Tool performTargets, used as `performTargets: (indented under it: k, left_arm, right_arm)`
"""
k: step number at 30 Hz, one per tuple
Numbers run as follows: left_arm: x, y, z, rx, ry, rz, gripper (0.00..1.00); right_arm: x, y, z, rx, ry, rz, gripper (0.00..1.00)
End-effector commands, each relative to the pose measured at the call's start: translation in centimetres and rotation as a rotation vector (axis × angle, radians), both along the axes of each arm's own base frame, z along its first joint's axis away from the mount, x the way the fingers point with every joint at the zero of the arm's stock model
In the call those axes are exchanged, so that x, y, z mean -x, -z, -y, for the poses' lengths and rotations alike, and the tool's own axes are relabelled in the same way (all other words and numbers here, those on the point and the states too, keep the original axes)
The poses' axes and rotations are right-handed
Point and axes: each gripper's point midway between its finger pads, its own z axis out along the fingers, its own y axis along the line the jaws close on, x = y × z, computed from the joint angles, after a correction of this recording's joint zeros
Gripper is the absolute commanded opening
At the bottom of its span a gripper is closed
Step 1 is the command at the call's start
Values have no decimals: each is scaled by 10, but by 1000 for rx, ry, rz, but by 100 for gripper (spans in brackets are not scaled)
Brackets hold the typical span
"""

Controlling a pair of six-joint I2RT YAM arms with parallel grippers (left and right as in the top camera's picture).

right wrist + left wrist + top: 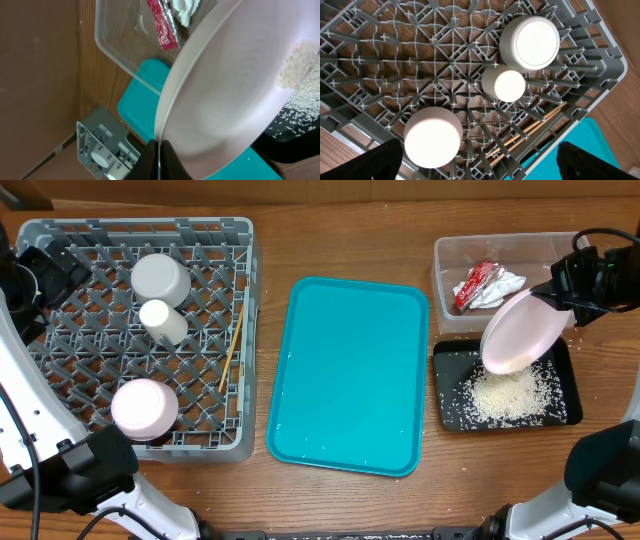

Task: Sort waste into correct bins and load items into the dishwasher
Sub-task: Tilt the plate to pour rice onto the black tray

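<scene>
My right gripper is shut on the rim of a large pale pink plate. It holds the plate tilted over the black tray. Rice clings to the plate's low edge, and a pile of rice lies in the tray. The clear tub holds the crumpled napkin and the sauce packet. The grey rack holds a bowl, a cup, another white round piece and chopsticks. My left gripper hangs open above the rack, empty.
A large teal tray lies between the rack and the two bins, with nothing on it. Wooden tabletop surrounds everything. The arm bases stand at the near edge, left and right.
</scene>
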Motion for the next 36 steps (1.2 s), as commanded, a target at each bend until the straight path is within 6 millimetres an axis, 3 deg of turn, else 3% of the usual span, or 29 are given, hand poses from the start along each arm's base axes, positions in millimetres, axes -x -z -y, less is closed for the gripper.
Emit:
performTargets:
  k: [1,7,9,18,20,22,25,28,31,35,36]
  left_arm:
    - [-1,0,0,7,-8,1,100]
    - [-1,0,0,7,-8,1,100]
    - [-1,0,0,7,-8,1,100]
    - [-1,0,0,7,-8,1,100]
    - [-1,0,0,7,-8,1,100]
    - [-1,0,0,8,-8,1,100]
    - [-1,0,0,7,-8,1,100]
    - [-1,0,0,7,-8,1,100]
    - [-1,0,0,7,-8,1,100]
    - [-1,0,0,7,-8,1,100]
    - [-1,0,0,7,-8,1,100]
  right_arm:
    - [-3,-20,-7,-21,-59,96,4]
    - [-9,-27,-13,-43,-105,157,4]
    - [-3,-27,-18,-81,-109,134,4]
    - [1,-19,-10,-29,-80,88,4]
    - [5,-21,-15,-61,-95,81,4]
    - [2,-17,-7,-6,-83,82,4]
    - [7,-20,-15,-55,-102,76,4]
    - [3,-16,-6,-1,-84,78,4]
    - [10,-21,-19,-69,-132,86,4]
    - [2,-17,-5,10,-104,98,4]
    - [4,-18,-9,-15,-114,97,4]
